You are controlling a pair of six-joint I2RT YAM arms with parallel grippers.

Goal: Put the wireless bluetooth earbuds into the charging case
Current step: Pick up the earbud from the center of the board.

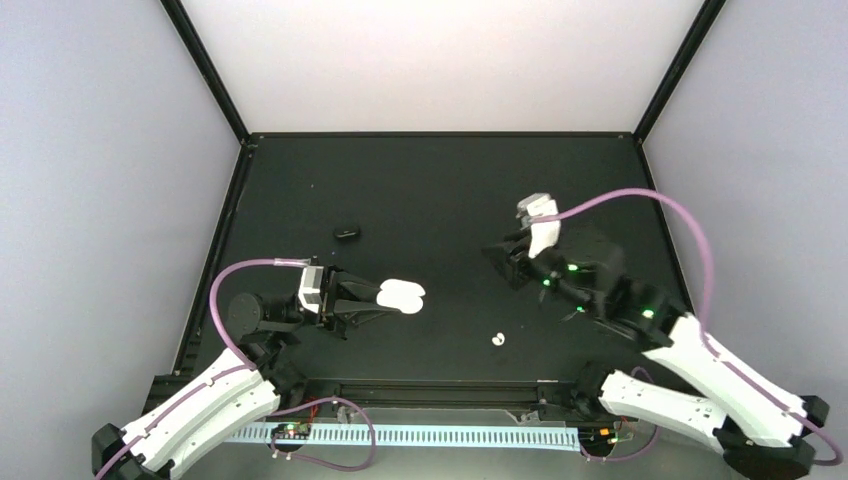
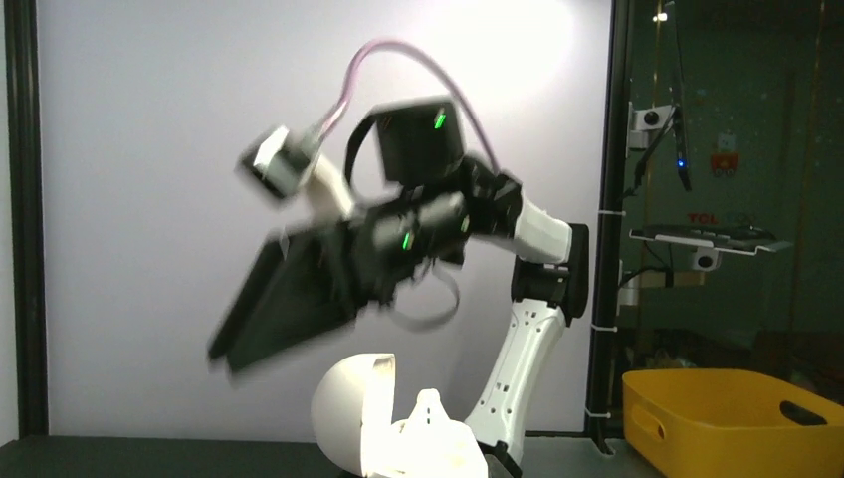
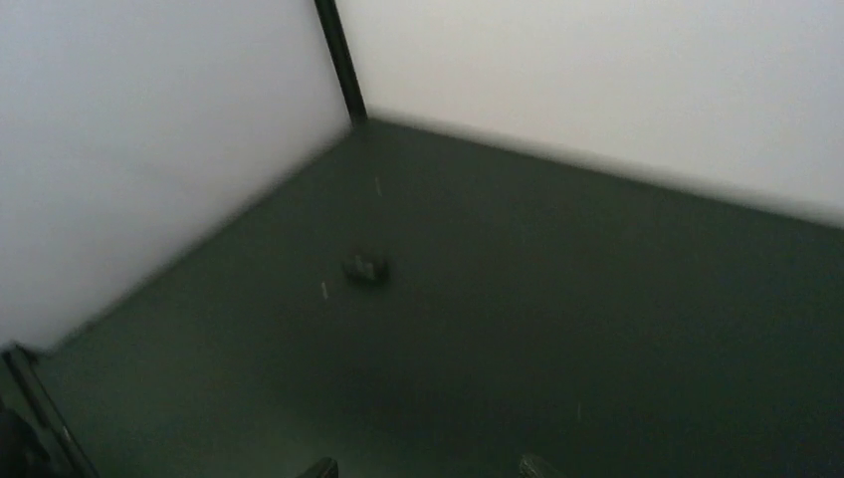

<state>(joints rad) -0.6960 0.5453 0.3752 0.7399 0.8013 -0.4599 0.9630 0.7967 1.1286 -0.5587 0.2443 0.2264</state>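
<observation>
From above, the left gripper [image 1: 383,296] pinches the open white charging case [image 1: 408,295], a white earbud [image 1: 497,339] lying loose to its right; the left wrist view shows red TCL lettering [image 2: 703,218] far beyond; the right wrist view shows the right gripper [image 3: 426,467] spread, empty.

Smears and cropped edges
The right gripper [image 2: 239,349] is showing as a dark smear; its fingertips [image 3: 530,465] are barely clearing the frame bottom; the charging case [image 2: 383,428] is running off-frame; a dark object [image 3: 364,269], perhaps a case, is blurring.
</observation>
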